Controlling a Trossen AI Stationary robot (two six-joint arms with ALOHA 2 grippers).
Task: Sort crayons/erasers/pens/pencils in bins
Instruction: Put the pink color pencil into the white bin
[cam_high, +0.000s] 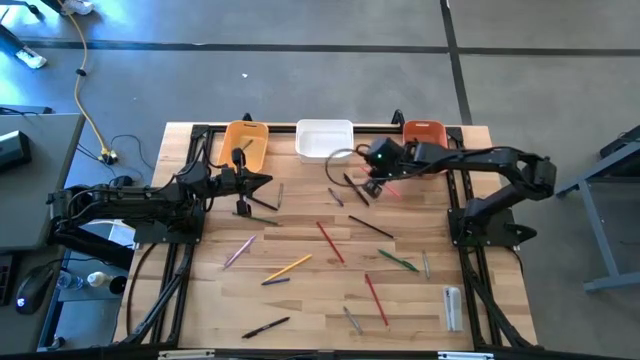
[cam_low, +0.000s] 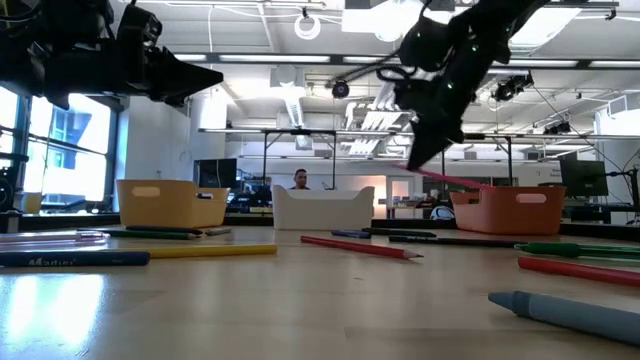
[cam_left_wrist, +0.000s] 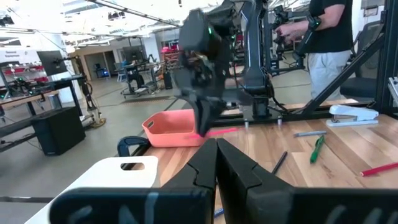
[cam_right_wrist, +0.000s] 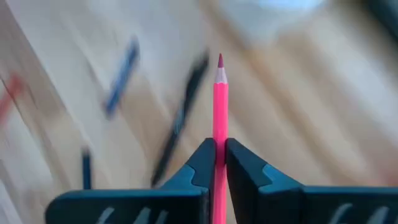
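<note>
Gripping a pink pencil (cam_right_wrist: 220, 99), the right claw (cam_right_wrist: 220, 152) is clenched on its shaft, tip pointing fwd past the fingers. In the high view the right claw (cam_high: 378, 178) hangs over the desk (cam_high: 300, 300) just in front of the white bin (cam_high: 324, 139) and red-orange bin (cam_high: 424, 132), pencil (cam_high: 392, 190) sticking out toward the right. Low view: pencil (cam_low: 455, 178) is lifted clear of the desk, slanting down toward the red-orange bin (cam_low: 508, 208); right claw (cam_low: 425, 150) above it. Left wrist view shows the same: right claw (cam_left_wrist: 202, 121) w/ pink pencil (cam_left_wrist: 221, 131) beside the red-orange bin (cam_left_wrist: 171, 129).

Left claw (cam_high: 265, 181) is clenched, nothing in it, hovering near the yellow bin (cam_high: 245, 143); fingers pressed together in its wrist view (cam_left_wrist: 216, 165). Low view has it high up, left claw (cam_low: 205, 78).

Bins sit in a row at the desk's far edge: yellow, white, red-orange. The white one is empty.

Still loose on the desk: red pencil (cam_high: 330, 242) mid-desk, another red pencil (cam_high: 376, 299) nearer the front, yellow pencil (cam_high: 288, 267), pink pencil (cam_high: 239, 250) left of center, green pencil (cam_high: 398, 260) right of center. Black pens: one (cam_high: 370, 227) mid-desk, one (cam_high: 266, 327) near the front edge, one near the right claw (cam_high: 353, 189), beside a short blue one. Whitish oblong item (cam_high: 452, 306) at front right.

Person (cam_left_wrist: 323, 37) stands beyond the desk in the left wrist view.
</note>
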